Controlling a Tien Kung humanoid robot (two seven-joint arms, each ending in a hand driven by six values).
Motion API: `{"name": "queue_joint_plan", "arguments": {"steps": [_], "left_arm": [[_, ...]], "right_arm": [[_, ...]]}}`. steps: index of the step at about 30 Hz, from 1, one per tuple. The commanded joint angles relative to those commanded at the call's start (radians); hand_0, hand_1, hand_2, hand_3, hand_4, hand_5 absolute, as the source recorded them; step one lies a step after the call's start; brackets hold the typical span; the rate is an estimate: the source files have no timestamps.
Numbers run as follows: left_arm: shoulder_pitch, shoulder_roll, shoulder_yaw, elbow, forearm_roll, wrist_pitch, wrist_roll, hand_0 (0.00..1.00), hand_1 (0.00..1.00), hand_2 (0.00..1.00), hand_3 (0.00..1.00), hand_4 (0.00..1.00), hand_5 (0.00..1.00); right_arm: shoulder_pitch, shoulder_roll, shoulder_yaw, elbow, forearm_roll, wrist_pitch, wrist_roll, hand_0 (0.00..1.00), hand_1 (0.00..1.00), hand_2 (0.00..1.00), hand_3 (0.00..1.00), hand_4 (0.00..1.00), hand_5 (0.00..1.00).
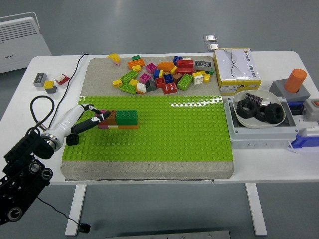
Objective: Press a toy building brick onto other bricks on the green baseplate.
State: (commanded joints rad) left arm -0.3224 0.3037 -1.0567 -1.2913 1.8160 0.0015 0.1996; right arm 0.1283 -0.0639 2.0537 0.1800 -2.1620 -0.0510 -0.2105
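Observation:
A small stack of bricks (119, 119) stands on the left part of the green baseplate (164, 134): a green brick on top, brown and magenta ones beside it, orange and yellow below. My left hand (94, 117) reaches in from the left, its thin fingers relaxed and open, fingertips touching the magenta end of the stack. It holds nothing. A pile of loose coloured bricks (162, 74) lies on the grey mat behind the baseplate. My right arm is out of view.
A black cube (73, 139) sits at the baseplate's left edge under my forearm. A white box (235, 69), a bowl of black nuts (259, 110) on a grey case and an orange cylinder (296, 79) stand at the right. Small blocks (48, 80) lie far left.

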Motion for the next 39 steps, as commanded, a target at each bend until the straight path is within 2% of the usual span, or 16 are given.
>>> {"name": "queue_joint_plan", "arguments": {"steps": [22, 30, 39], "left_arm": [[0.006, -0.006, 0.017, 0.002, 0.007, 0.006, 0.003, 0.934, 0.947, 0.938, 0.678, 0.925, 0.998], [0.009, -0.006, 0.002, -0.001, 0.009, 0.017, 0.0, 0.924, 0.946, 0.936, 0.676, 0.924, 0.998], [0.021, -0.007, -0.03, -0.033, 0.017, 0.026, 0.001, 0.922, 0.943, 0.933, 0.674, 0.919, 0.998]], "right_arm": [[-0.001, -0.001, 0.004, 0.0, -0.004, 0.0, 0.001, 0.518, 0.668, 0.685, 0.71, 0.754, 0.81], [-0.002, -0.001, 0.006, 0.0, -0.009, 0.001, 0.001, 0.518, 0.668, 0.684, 0.71, 0.753, 0.807], [-0.004, -0.001, 0.01, 0.0, -0.016, 0.002, 0.002, 0.518, 0.669, 0.685, 0.708, 0.753, 0.806]]}}
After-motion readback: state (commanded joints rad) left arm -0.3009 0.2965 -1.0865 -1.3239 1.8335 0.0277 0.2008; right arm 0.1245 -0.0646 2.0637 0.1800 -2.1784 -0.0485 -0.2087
